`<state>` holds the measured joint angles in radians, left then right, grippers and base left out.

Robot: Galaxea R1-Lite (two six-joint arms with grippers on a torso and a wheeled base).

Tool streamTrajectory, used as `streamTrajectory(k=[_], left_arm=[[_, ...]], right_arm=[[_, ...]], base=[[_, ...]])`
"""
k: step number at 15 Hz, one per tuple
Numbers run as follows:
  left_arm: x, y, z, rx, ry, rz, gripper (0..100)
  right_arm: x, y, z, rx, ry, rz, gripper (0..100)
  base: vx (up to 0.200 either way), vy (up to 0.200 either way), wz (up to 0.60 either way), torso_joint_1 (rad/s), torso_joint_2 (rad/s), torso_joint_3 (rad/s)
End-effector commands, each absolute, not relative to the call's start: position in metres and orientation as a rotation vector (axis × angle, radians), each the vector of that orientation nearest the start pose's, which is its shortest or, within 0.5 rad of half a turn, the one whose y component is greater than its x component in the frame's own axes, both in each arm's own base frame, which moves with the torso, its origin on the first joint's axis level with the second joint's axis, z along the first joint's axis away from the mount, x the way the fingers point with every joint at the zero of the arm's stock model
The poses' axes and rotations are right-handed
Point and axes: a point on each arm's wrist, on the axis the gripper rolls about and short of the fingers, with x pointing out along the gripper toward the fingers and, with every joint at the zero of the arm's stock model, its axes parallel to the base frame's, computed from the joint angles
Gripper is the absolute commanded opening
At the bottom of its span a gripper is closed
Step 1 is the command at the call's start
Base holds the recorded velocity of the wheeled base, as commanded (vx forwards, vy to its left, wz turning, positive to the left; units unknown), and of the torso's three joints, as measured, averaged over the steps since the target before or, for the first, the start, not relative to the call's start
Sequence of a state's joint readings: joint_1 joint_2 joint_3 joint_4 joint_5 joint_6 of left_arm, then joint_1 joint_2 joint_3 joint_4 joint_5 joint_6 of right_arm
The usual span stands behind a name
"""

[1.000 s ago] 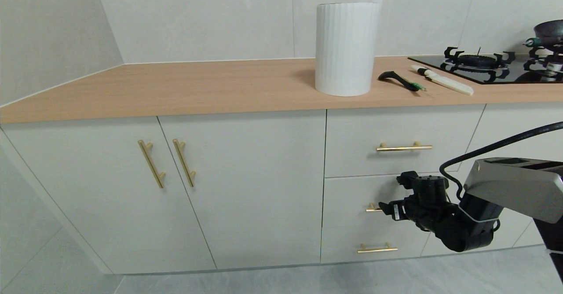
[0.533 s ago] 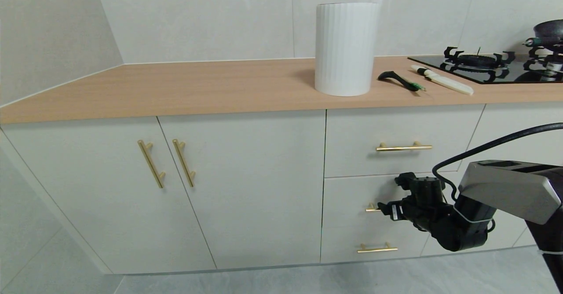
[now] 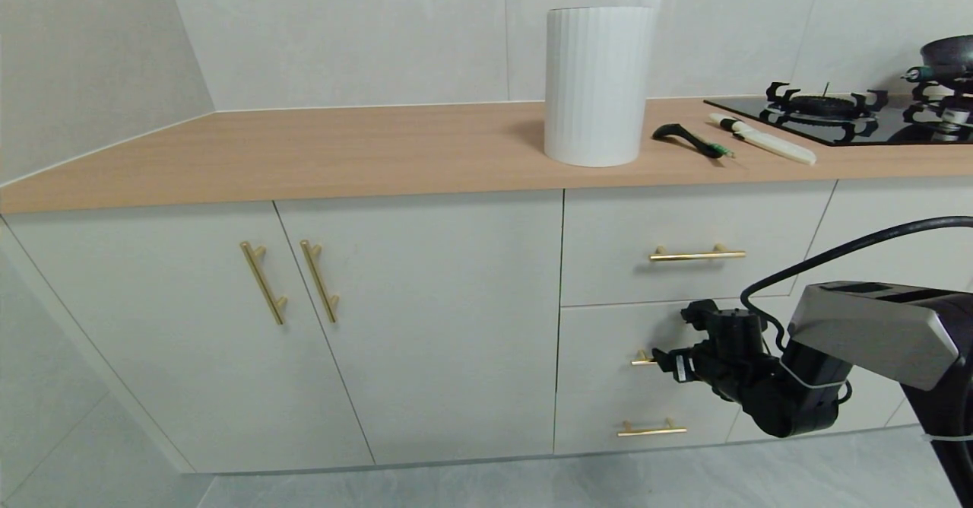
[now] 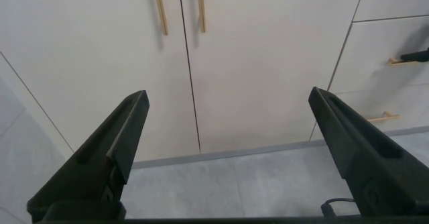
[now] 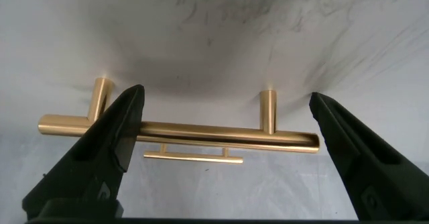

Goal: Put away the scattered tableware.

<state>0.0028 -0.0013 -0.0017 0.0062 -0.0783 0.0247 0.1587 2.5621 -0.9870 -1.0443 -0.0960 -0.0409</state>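
A run of pale cabinets (image 3: 441, 325) is filling the wall under a wooden countertop (image 3: 304, 150). The right arm (image 3: 866, 333) is coming in low from the right, its forearm lying roughly level and its wrist facing the middle drawer. The right gripper (image 3: 666, 359) is sitting at that drawer's brass handle (image 3: 642, 359). In the right wrist view its fingers (image 5: 107, 150) are standing wide apart on either side of the handle bar (image 5: 201, 131) without closing on it. The head view is hiding most of that bar behind the gripper, so whether anything is touching cannot be told.

The left gripper (image 4: 228, 96) is hanging in front of the double cupboard doors (image 4: 181, 63), roughly level and facing their lower part, fingers spread wide and holding nothing.

A tall white ribbed container (image 3: 597, 86) is standing upright on the countertop. To its right a black hob (image 3: 836, 116) is running off the edge of the view.

Between the two, a cream knife (image 3: 764, 143) is lying flat, its long axis slanting from the back near the hob down toward the front edge on the right. Just beside it, nearer the container, a black-handled tool (image 3: 690, 140) is lying almost parallel, its green tip pointing toward the knife; what kind of tool it is cannot be made out.
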Motion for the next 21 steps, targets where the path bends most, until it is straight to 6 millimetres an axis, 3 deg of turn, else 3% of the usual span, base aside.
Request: streamTrajectory(k=[1, 7, 11, 14, 15, 17, 18, 19, 21], left_arm=[[-0.023, -0.002, 0.075, 0.024, 0.004, -0.075, 100], [-0.023, -0.002, 0.075, 0.024, 0.004, -0.075, 100], [-0.023, -0.002, 0.075, 0.024, 0.004, -0.075, 100], [-0.023, -0.002, 0.075, 0.024, 0.004, -0.075, 100], [-0.023, -0.002, 0.075, 0.024, 0.004, -0.075, 100], [-0.023, -0.002, 0.075, 0.024, 0.004, -0.075, 100], [-0.023, -0.002, 0.075, 0.024, 0.004, -0.075, 100], [-0.023, -0.002, 0.075, 0.024, 0.004, -0.075, 100], [-0.023, -0.002, 0.075, 0.024, 0.004, -0.075, 100]], right_arm=[[0.404, 0.06, -0.066, -0.112, 0.554, 0.067, 100], [0.395, 0.059, -0.066, -0.123, 0.583, 0.073, 100], [0.367, 0.059, -0.037, -0.122, 0.616, 0.138, 100], [0.343, 0.056, 0.0, -0.12, 0.639, 0.166, 100], [0.32, 0.053, 0.029, -0.12, 0.643, 0.194, 100], [0.297, 0.052, 0.073, -0.107, 0.629, 0.236, 100], [0.295, 0.053, 0.079, -0.108, 0.627, 0.242, 100], [0.284, 0.059, 0.107, -0.114, 0.614, 0.265, 100], [0.276, 0.065, 0.126, -0.119, 0.571, 0.292, 100]], base=[[0.0, 0.0, 0.0, 0.0, 0.0, 0.0], [0.0, 0.0, 0.0, 0.0, 0.0, 0.0], [0.0, 0.0, 0.0, 0.0, 0.0, 0.0], [0.0, 0.0, 0.0, 0.0, 0.0, 0.0], [0.0, 0.0, 0.0, 0.0, 0.0, 0.0], [0.0, 0.0, 0.0, 0.0, 0.0, 0.0], [0.0, 0.0, 0.0, 0.0, 0.0, 0.0], [0.0, 0.0, 0.0, 0.0, 0.0, 0.0], [0.0, 0.0, 0.0, 0.0, 0.0, 0.0]])
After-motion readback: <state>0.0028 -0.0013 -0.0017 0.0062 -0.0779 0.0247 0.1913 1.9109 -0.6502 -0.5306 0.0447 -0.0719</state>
